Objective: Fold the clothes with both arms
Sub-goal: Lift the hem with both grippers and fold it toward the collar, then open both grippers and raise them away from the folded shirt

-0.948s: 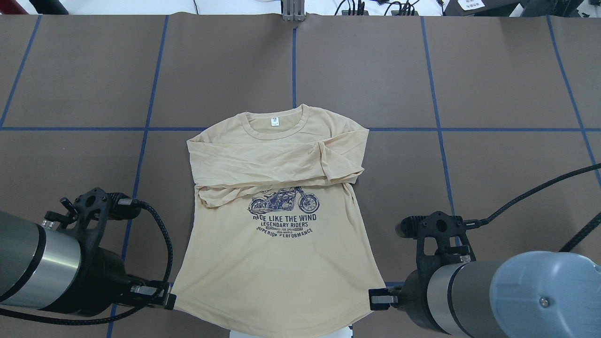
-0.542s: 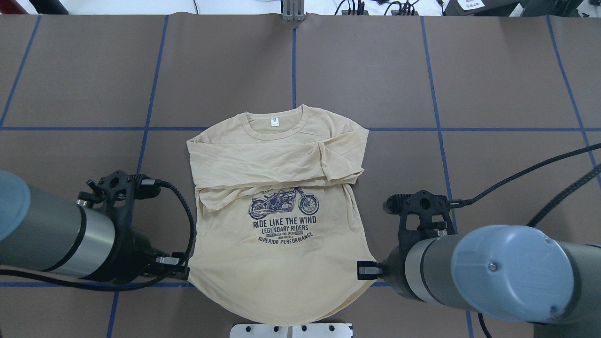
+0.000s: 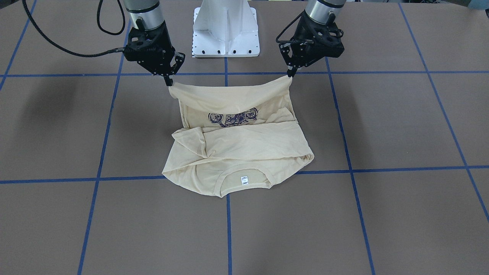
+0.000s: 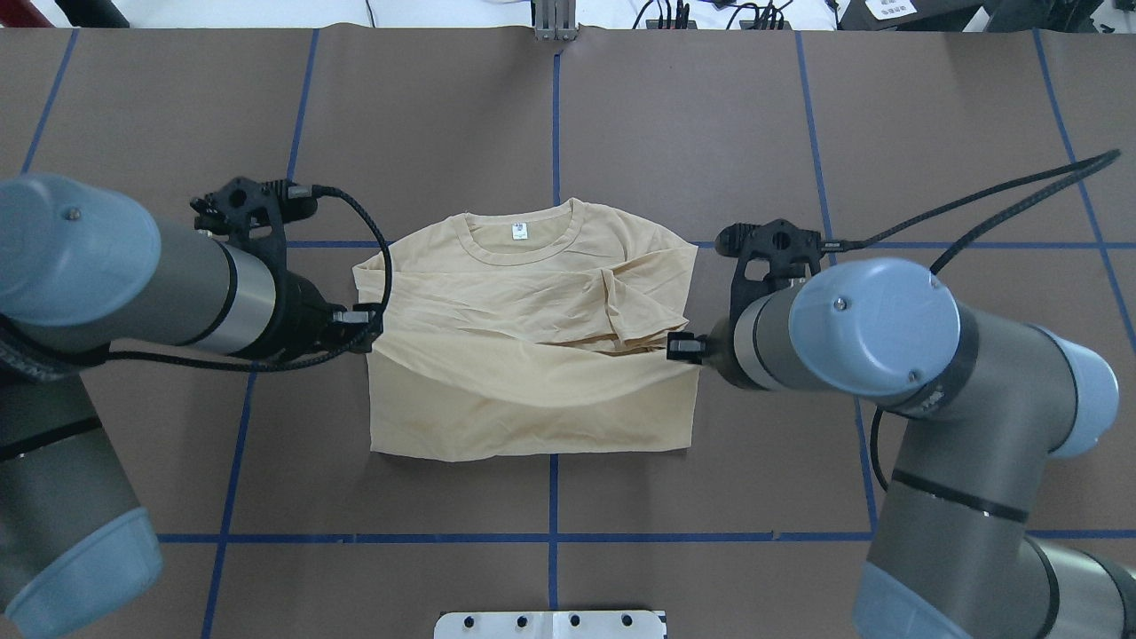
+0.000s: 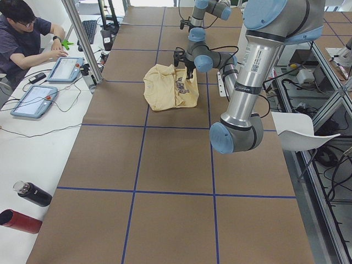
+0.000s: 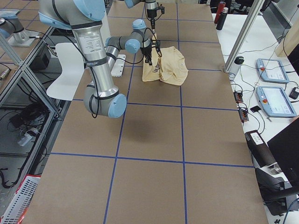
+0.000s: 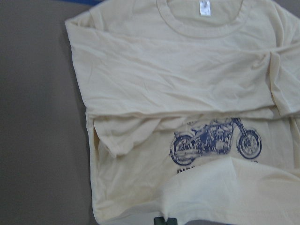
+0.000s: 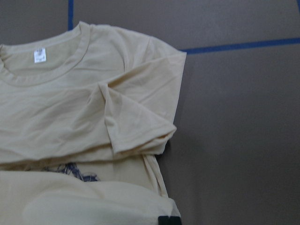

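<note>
The cream-yellow shirt lies on the brown table with its sleeves folded across the chest and its collar and white neck tag on the far side. My left gripper is shut on the left hem corner. My right gripper is shut on the right hem corner. Both hold the hem raised above the shirt's middle, so the lower half hangs doubled over. In the front-facing view the left gripper and right gripper stretch the hem between them, with the navy print showing underneath.
The white pedestal base stands at the robot's edge of the table. Blue tape lines cross the brown surface. A person sits at a side bench with tablets. Two bottles stand on that bench.
Both grippers have carried the hem away from the robot toward the collar. The lower half now folds over the shirt and covers the print in the overhead view.
</note>
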